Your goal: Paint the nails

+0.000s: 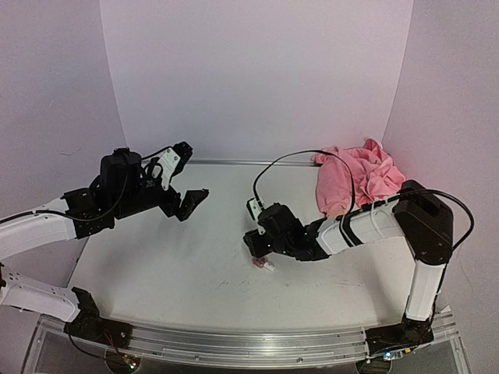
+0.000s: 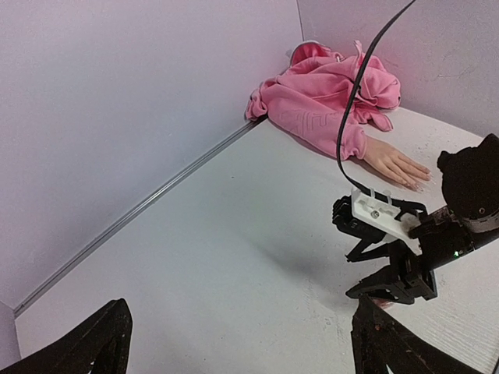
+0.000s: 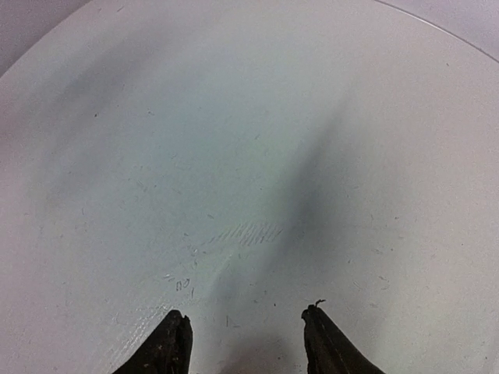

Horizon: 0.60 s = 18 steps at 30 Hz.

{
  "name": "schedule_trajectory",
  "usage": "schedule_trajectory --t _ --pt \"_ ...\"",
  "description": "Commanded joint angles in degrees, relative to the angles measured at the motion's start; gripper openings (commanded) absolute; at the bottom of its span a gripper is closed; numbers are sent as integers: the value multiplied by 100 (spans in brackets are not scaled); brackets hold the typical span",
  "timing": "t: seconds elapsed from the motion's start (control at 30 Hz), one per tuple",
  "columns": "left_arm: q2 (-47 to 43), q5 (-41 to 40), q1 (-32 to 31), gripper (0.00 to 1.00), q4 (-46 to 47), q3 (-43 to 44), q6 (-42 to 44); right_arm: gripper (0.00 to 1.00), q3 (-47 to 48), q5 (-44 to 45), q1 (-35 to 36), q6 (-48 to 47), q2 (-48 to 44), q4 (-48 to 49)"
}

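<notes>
A flesh-coloured mannequin hand point(image 2: 396, 165) lies palm down on the table, sticking out of a pink sleeve point(image 2: 320, 105). Its pale nails point(image 2: 422, 178) are tiny at the fingertips. In the top view the hand point(image 1: 336, 209) is mostly hidden behind my right arm. A small pinkish polish bottle point(image 1: 263, 265) with a white cap lies on the table just in front of my right gripper point(image 1: 254, 245). That gripper is open and empty, low over the table, and the right wrist view point(image 3: 245, 343) shows only bare table between its fingers. My left gripper point(image 1: 189, 178) is open and empty, raised at the left.
The pink garment point(image 1: 359, 179) is bunched in the back right corner against the white walls. A black cable point(image 1: 288, 160) loops from my right arm over the table. A metal rail point(image 1: 249, 343) runs along the table's near edge.
</notes>
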Motion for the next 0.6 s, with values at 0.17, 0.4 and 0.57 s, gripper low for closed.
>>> schedule_trajectory --t 0.17,0.4,0.57 --pt "-119 131 38 99 263 74 -151 72 -956 -1134 -25 838 -1449 -1475" --pt "-179 186 37 100 263 52 -179 67 -1435 -1268 -13 436 -1457 -1154" --pt "-221 224 33 99 263 43 -180 61 -1645 -860 26 249 -1371 -672"
